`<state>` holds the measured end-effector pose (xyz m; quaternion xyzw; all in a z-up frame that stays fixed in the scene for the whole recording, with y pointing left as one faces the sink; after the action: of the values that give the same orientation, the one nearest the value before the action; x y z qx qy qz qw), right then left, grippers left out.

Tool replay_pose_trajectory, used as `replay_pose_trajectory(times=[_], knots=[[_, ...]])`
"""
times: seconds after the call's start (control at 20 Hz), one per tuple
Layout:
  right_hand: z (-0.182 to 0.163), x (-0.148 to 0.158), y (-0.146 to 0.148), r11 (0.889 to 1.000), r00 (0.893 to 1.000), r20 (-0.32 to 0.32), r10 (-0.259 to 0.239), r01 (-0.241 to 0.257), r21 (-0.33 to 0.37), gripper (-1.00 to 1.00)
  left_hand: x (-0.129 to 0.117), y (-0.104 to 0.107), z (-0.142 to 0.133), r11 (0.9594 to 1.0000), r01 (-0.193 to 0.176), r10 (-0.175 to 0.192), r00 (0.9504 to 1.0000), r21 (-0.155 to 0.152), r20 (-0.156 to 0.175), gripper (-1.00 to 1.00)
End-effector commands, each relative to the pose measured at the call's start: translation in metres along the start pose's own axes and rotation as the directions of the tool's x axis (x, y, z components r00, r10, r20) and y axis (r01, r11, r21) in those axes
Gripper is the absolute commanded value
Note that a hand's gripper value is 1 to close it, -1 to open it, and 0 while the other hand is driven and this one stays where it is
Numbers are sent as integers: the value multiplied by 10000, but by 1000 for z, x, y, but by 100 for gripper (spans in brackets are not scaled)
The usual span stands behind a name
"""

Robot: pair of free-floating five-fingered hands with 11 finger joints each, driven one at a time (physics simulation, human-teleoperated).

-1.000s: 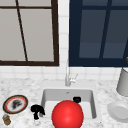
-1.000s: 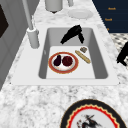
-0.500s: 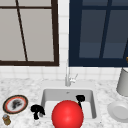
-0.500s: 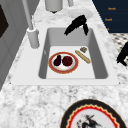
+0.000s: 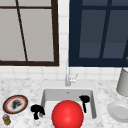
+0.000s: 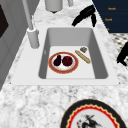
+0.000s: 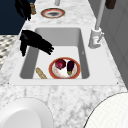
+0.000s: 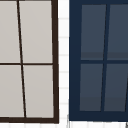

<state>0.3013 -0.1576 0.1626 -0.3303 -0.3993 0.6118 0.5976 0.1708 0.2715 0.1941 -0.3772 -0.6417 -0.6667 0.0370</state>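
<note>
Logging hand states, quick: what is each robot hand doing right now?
Left robot hand: open, holding nothing, over the sink's left edge.
Right robot hand: open, holding nothing, above the sink.

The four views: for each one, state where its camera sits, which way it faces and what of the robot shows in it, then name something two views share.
Front view: faces the sink and glass-fronted cabinets; left hand and right hand.
Left side view: looks along the sink from its left; a hand beyond it.
Right side view: from the right; a hand over the basin.
Upper view: faces the glass-fronted cabinets.
Both side views share the plate.
</note>
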Motion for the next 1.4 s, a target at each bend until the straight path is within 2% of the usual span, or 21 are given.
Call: replay_pose_trajectory(times=[0.0,0.4,0.85,1.05,1.15,1.35], knots=[[29,-12,3,9990,9990,230,-394,399,-213,-100,0,0,0,10000,0,0,10000,0,0,0],[88,-39,12,9980,9988,267,-412,424,-469,-100,0,0,0,10000,0,0,10000,0,0,0],[122,-89,30,9966,9958,623,-670,697,-430,-100,0,0,0,10000,0,0,10000,0,0,0],[118,-113,45,9974,9942,868,-634,662,-298,-100,0,0,0,10000,0,0,10000,0,0,0],[110,-120,58,9984,9939,1008,-447,478,-288,-100,0,0,0,10000,0,0,10000,0,0,0],[96,-125,88,9984,9961,881,-61,110,-557,-100,0,0,0,10000,0,0,10000,0,0,0]])
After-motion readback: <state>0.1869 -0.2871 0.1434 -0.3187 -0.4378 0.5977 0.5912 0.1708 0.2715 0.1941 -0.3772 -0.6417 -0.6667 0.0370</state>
